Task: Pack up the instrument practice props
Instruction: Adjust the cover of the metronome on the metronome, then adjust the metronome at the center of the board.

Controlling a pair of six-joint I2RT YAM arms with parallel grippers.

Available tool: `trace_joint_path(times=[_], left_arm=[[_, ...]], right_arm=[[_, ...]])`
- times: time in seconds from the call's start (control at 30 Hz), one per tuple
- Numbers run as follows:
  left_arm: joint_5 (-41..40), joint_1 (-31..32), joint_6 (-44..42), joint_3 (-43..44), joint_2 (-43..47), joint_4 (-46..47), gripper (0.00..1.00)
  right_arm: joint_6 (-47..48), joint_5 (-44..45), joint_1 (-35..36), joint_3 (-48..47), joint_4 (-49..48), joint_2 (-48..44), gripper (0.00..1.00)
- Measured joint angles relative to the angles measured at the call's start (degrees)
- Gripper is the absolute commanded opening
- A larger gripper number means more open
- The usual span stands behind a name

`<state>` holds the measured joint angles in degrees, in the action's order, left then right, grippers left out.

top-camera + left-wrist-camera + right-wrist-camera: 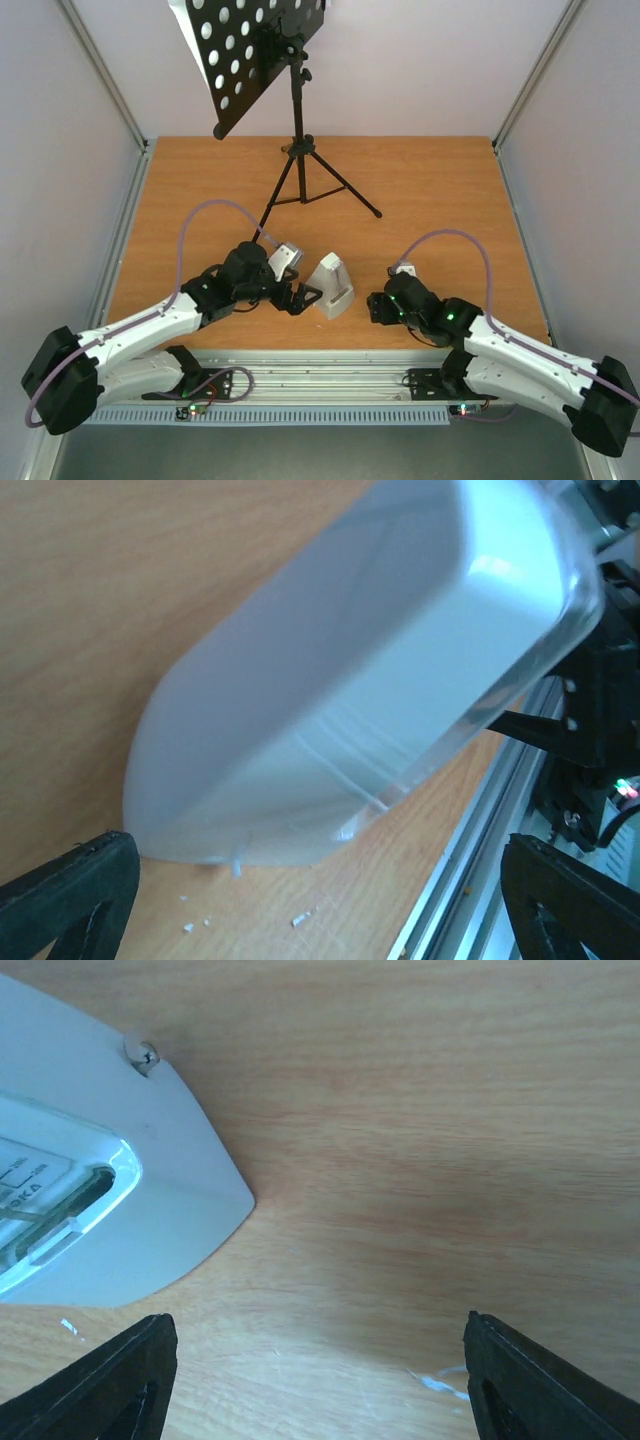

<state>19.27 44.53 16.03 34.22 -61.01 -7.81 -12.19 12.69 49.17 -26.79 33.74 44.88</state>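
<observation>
Wooden table [430, 190]: near the front, the metronome [333, 287] lies between the left gripper [304, 297] and right gripper [373, 306], both with jaws parted and holding nothing; at the far edge rises the stand [298, 110], a sheet [184, 25] showing behind its desk

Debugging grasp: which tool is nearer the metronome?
The left tool: open, with the metronome right at its jaws. The right tool sits apart, the metronome off to its side.
</observation>
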Motion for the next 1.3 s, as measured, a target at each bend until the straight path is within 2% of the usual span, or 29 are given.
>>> trace_joint_path(times=[0.3, 0.6, 0.9, 1.3], left_arm=[[2.16, -0.22, 5.01, -9.27, -0.24, 9.6, 0.98], [-1.97, -0.09, 4.37, -11.26, -3.32, 13.03, 0.98], [-4.72, -0.09, 2.4, -11.93, -4.42, 16.85, 0.99], [-8.66, -0.04, 0.96, -13.07, -4.98, 18.21, 0.99]], right_arm=[[-2.51, -3.34, -0.68, 2.21, -14.86, 13.29, 0.7], [-2.71, -6.19, -3.48, 2.4, -26.64, 24.22, 0.67], [-0.79, -8.94, -7.45, 1.64, -31.69, 29.05, 0.66], [3.15, -11.96, -8.31, -4.24, -34.12, 36.04, 0.65]])
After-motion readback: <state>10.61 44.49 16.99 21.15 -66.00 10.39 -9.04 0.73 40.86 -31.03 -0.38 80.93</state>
